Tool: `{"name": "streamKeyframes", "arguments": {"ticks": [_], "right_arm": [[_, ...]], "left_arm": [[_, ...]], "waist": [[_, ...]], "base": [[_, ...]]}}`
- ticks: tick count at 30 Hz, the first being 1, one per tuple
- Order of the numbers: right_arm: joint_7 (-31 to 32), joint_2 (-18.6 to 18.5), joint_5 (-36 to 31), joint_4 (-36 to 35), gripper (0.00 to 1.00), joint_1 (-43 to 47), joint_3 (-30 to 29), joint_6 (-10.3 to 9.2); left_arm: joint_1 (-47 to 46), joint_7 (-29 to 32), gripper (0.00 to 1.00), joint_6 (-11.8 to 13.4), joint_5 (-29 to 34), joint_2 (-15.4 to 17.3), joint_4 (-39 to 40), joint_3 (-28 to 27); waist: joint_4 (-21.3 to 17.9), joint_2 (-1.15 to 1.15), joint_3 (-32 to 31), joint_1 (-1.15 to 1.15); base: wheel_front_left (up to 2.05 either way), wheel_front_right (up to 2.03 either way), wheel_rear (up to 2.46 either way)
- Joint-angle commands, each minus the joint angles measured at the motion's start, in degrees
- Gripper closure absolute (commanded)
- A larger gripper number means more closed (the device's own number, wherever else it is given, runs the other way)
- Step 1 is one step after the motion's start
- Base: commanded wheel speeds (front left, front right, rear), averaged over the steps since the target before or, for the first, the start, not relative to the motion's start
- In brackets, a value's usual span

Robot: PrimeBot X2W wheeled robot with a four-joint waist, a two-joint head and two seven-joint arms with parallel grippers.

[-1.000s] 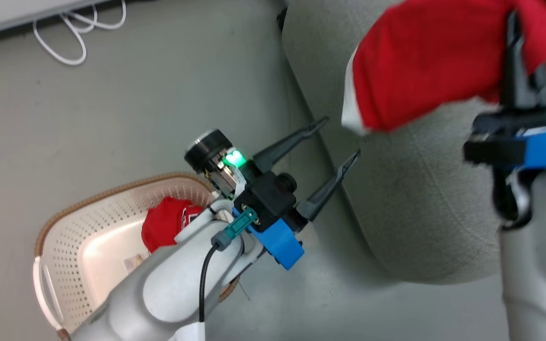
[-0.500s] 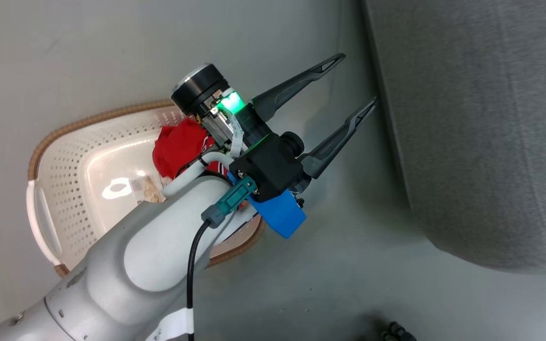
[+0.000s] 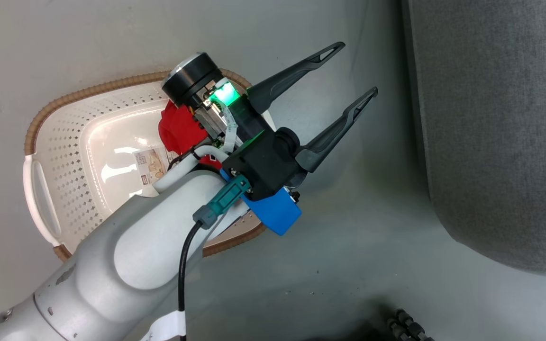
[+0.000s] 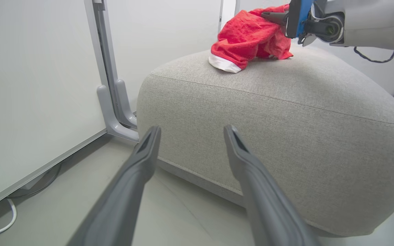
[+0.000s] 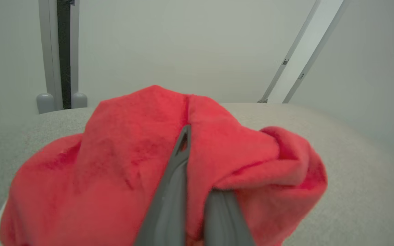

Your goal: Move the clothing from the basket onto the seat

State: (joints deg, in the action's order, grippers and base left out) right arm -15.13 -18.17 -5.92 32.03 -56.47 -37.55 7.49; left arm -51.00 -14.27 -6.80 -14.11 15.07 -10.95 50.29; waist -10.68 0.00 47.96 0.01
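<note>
The right jaws are shut on a red jersey (image 5: 115, 164), holding it bunched with its hem touching the top of the seat (image 4: 286, 119), likely so it can be let go there. The left jaws stand wide apart and empty over the floor (image 3: 349, 265) between basket (image 3: 88, 90) and seat, probably ready for the second jersey (image 3: 178, 130). That one lies in the basket, mostly hidden behind the left arm (image 3: 135, 251). One right jaw tip is buried in cloth.

The floor (image 3: 349, 265) bears the basket (image 3: 59, 142) and the seat (image 3: 491, 118), which carries red clothing (image 4: 248, 37).
</note>
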Motion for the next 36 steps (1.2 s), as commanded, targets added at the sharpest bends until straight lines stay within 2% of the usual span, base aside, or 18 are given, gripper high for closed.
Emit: {"name": "streamKeyframes", "arguments": {"ticks": [1, 4, 5, 6, 7, 14, 19, 21, 28, 36], "right_arm": [[0.0, 2.3, -1.6, 0.0, 1.0, 1.2, -0.9, 0.01], [0.0, 6.2, -4.2, -0.3, 1.0, 2.2, -2.3, 0.01], [0.0, 7.3, -5.0, -1.0, 0.94, 2.3, -2.8, 0.01], [0.0, 8.5, -5.8, -1.7, 0.28, 2.5, -3.2, 0.01], [0.0, 9.7, -6.6, -2.2, 0.0, 2.6, -3.6, 0.01], [0.0, 14.5, -11.5, -6.9, 0.0, 6.1, -5.2, 0.01], [0.0, 14.9, -10.4, -7.5, 0.0, 12.1, -4.6, 0.01], [0.0, 13.3, -8.4, -7.5, 0.0, 15.4, -3.6, 0.0], [0.0, 11.2, -0.3, -14.7, 0.0, 29.1, 6.1, 0.01], [0.0, 9.6, 4.8, -20.7, 0.0, 36.3, 18.5, 0.01]], "left_arm": [[-0.5, -0.3, 0.0, 0.3, -0.2, 0.5, 0.3, -0.3], [-0.3, -0.1, 0.0, 0.4, -0.4, 0.7, 0.1, -0.2], [-0.3, -0.1, 0.0, 0.5, -0.4, 0.8, 0.1, -0.2], [-0.3, -0.1, 0.0, 0.6, -0.4, 0.8, 0.1, -0.2], [-0.2, -0.2, 0.0, 0.7, -0.6, 0.7, 0.1, -0.2], [1.5, -0.6, 0.0, 1.3, -1.5, -0.7, -1.0, -0.4], [3.5, -0.9, 0.0, 1.7, -2.6, -2.0, -2.3, -1.1], [4.5, -0.9, 0.0, 1.9, -3.0, -2.6, -2.2, -2.0], [10.4, -1.0, 0.0, 2.7, -3.9, -3.6, -1.8, -6.9], [18.0, -1.0, 0.0, 3.2, -3.4, -4.4, -1.7, -14.3]], "waist": [[-0.3, 0.0, -0.1, -0.01], [-0.6, 0.0, -0.4, -0.01], [-0.6, 0.0, -0.6, -0.01], [-0.6, 0.0, -0.8, -0.01], [-0.6, 0.0, -1.1, -0.01], [-0.1, 0.0, -5.7, -0.01], [0.0, 0.0, -10.9, -0.01], [0.1, 0.0, -13.2, -0.01], [0.3, 0.0, -21.2, -0.01], [2.0, 0.0, -29.0, -0.01]], "base": [[0.0, 0.0, 0.0], [0.0, 0.0, 0.0], [0.0, 0.0, 0.0], [0.0, 0.0, 0.0], [0.0, 0.0, 0.0], [0.0, 0.0, 0.0], [0.0, 0.0, 0.0], [0.0, 0.0, 0.0], [0.0, 0.0, 0.0], [0.0, 0.0, 0.0]]}}
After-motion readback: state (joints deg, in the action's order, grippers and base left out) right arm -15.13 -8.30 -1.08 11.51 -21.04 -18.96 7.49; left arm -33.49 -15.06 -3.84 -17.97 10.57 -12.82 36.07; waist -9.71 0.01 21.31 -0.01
